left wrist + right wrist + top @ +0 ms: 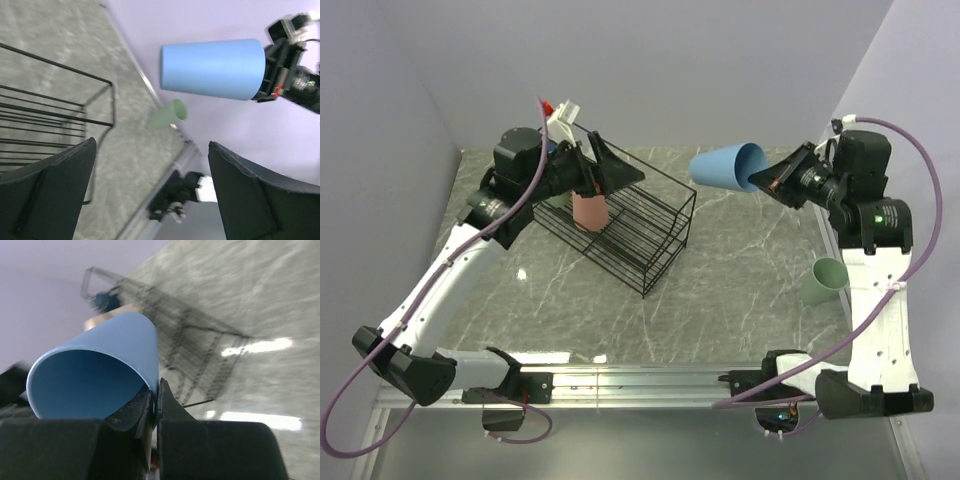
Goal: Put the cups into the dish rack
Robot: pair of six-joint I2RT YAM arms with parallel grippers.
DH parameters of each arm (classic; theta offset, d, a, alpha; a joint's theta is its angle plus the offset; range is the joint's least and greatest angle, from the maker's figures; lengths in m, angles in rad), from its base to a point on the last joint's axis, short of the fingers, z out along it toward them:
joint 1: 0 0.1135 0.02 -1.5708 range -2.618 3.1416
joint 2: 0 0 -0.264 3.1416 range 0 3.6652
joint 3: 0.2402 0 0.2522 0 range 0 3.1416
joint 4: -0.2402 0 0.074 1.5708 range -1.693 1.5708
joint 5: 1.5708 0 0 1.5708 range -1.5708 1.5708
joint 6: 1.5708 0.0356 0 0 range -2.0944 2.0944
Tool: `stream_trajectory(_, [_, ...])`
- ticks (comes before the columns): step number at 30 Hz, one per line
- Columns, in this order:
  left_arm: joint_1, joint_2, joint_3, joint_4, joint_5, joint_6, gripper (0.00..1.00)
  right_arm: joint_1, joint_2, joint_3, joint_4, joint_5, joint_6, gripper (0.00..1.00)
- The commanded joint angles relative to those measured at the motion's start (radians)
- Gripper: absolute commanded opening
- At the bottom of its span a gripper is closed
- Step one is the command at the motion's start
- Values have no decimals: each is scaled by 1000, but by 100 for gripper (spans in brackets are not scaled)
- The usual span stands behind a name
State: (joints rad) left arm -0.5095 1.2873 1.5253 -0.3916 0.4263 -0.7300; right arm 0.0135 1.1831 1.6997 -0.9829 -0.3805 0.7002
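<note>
The blue cup (pixel 728 166) hangs sideways in the air to the right of the dish rack (pixel 665 262), with the right gripper (pixel 767 181) pinched shut on its rim, one finger inside the mouth. This looks like the handover step: next the left gripper must take the cup from the right one, to put it in the rack beside the salmon-pink cup (pixel 590 209) standing inside. The left gripper (pixel 596 174) hovers wide open and empty above that cup, and a pale-green cup (pixel 823 282) sits on the table (pixel 740 270).
</note>
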Motion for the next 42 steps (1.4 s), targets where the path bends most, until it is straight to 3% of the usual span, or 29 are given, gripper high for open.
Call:
stream_trajectory(1, [12,-46,-103,304,169,-148,99,-9,-49,-102,188,-219,146,0])
stream_trajectory(7, [16,-59,-249,564,232,-314,99,-46,-137,-353,525,-440,427,0])
stream_trajectory(15, [14,-71,-425,876,232,-528,99,-44,-149,-405,585,-475,472,0])
stream_trajectory(19, [12,-56,-430,876,224,-531,99,-41,-158,-437,668,-509,527,0])
stream_trajectory(27, [-1,-2,-455,1075,221,-629,99,-18,-151,-462,717,-534,556,0])
stream_trajectory(34, [-52,50,-399,1025,197,-585,99,39,-143,-482,805,-552,605,0])
stream_trajectory(42, [-50,75,-396,1145,198,-640,99,91,-100,-469,814,-572,599,0])
